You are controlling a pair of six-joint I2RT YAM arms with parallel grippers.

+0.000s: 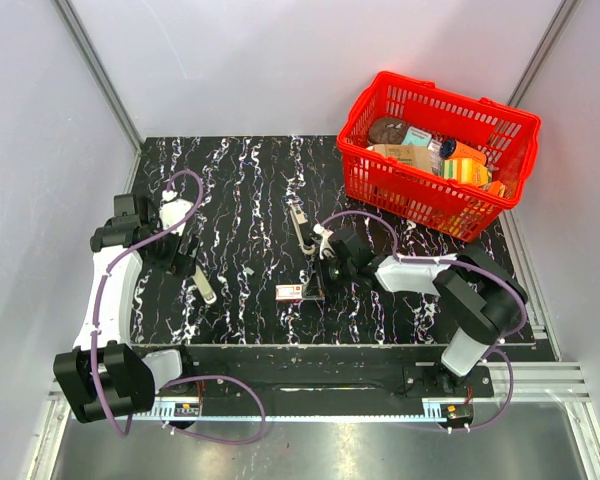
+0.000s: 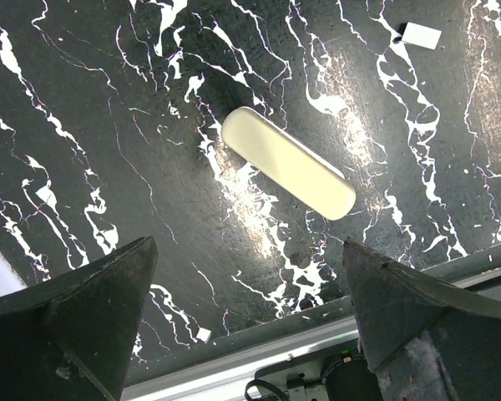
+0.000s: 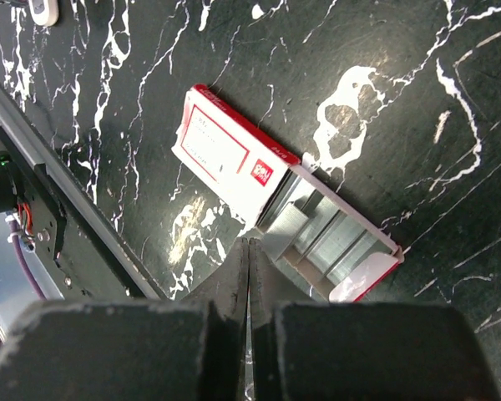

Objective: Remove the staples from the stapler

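Observation:
The stapler (image 1: 301, 226), slim, grey and black, lies near the middle of the black marbled mat, just left of my right wrist. Below it lies a red and white staple box (image 3: 225, 154), its drawer (image 3: 338, 246) slid out and holding silvery staple strips. My right gripper (image 3: 249, 242) is shut, with its tips at the drawer's inner end (image 1: 314, 288). A thin pale sliver shows in the seam between its fingers; I cannot tell what it is. My left gripper (image 2: 249, 251) hangs open above the mat at the left (image 1: 188, 256), holding nothing.
A cream oblong object (image 2: 288, 163) (image 1: 204, 289) lies on the mat under my left gripper. A red basket (image 1: 400, 190) of groceries stands at the back right. The mat's front edge and a metal rail (image 2: 234, 372) run close below both grippers.

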